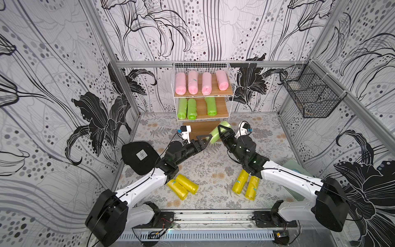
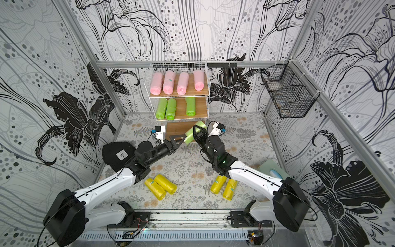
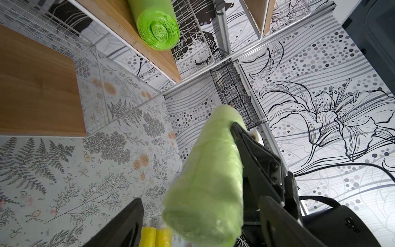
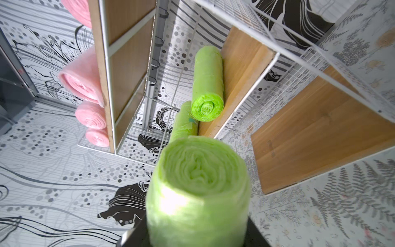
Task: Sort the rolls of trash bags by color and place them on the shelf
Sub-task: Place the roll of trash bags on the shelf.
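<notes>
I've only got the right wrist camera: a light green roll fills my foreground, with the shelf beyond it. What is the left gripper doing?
Observer: The left gripper is open, with its fingers on either side of that green roll's lower end. Only the right gripper clamps it.
Operator: How many greens are on the middle board? I see two.
Observer: Three green rolls: two lie side by side and the third apart, with bare middle board between.
Operator: What's on the table?
Observer: Four yellow rolls, in two pairs on the table.
</notes>
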